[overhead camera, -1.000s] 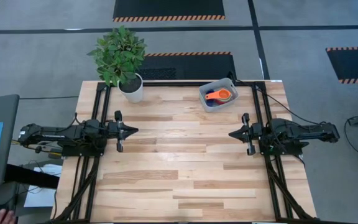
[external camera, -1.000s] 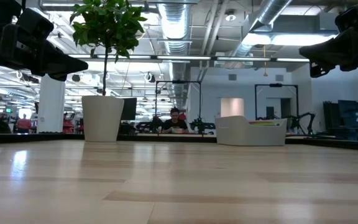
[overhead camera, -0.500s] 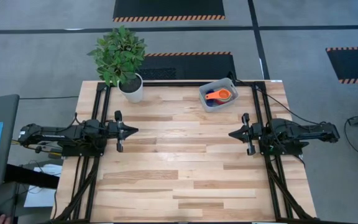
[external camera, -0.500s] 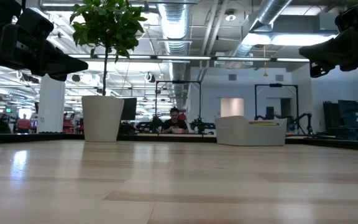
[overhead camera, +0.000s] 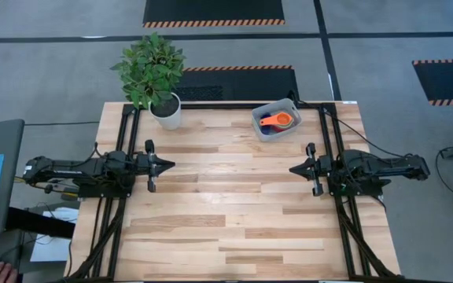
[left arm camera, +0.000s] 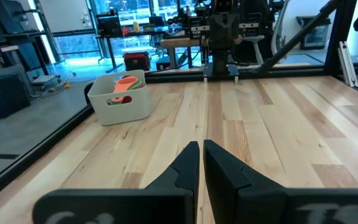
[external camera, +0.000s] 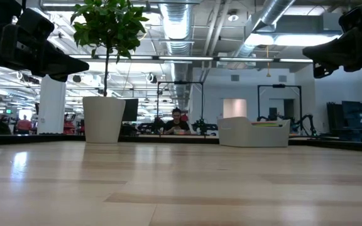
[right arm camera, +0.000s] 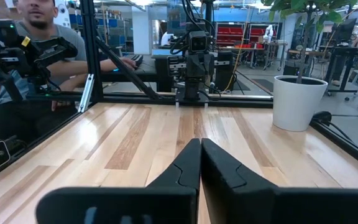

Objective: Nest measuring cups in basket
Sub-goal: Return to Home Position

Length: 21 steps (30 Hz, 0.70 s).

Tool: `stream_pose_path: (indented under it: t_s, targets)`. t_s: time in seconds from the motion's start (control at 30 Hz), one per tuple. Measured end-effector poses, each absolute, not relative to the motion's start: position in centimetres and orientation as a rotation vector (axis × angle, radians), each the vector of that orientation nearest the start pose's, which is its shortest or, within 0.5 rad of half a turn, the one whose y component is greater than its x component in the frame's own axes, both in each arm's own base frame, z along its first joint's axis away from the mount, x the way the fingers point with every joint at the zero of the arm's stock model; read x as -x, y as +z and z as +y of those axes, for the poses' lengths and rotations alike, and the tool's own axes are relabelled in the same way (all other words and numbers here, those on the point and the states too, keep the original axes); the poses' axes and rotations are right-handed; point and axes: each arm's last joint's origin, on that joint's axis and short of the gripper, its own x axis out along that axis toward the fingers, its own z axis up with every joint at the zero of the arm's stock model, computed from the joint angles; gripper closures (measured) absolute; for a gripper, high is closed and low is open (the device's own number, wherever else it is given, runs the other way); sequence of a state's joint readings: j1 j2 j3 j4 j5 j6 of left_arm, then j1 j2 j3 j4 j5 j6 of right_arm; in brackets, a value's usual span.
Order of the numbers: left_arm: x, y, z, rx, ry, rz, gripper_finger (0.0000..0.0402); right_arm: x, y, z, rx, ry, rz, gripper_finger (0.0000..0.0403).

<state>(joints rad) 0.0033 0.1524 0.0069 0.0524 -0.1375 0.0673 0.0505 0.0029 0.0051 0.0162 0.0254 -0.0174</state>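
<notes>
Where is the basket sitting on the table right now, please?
In the high view, the basket sits near the table's far edge on the right arm's side, to the right of the white plant pot and farther back than the right gripper.

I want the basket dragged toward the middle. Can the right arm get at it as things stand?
Probably yes. The basket sits on the right arm's side near the far edge, with only bare wood between it and the shut, empty right tool. The plant pot stands well away.
</notes>
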Motion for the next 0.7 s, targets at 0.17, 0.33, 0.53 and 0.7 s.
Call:
stream_pose_path:
  t_s: [0.17, 0.33, 0.53, 0.7]
  targets:
    - [-10.62, 15.85, 0.43, -0.073, 0.138, 0.098, 0.0388, -9.75, 16.65, 0.42, 0.017, 0.025, -0.018, 0.0366]
    - [-10.62, 15.85, 0.43, -0.073, 0.138, 0.098, 0.0388, -9.75, 16.65, 0.42, 0.017, 0.025, -0.019, 0.0372]
    - [-10.62, 15.85, 0.43, -0.073, 0.138, 0.098, 0.0388, -9.75, 16.65, 0.42, 0.017, 0.025, -0.018, 0.0376]
    - [-10.62, 15.85, 0.43, -0.073, 0.138, 0.097, 0.0388, -9.75, 16.65, 0.42, 0.017, 0.025, -0.018, 0.037]
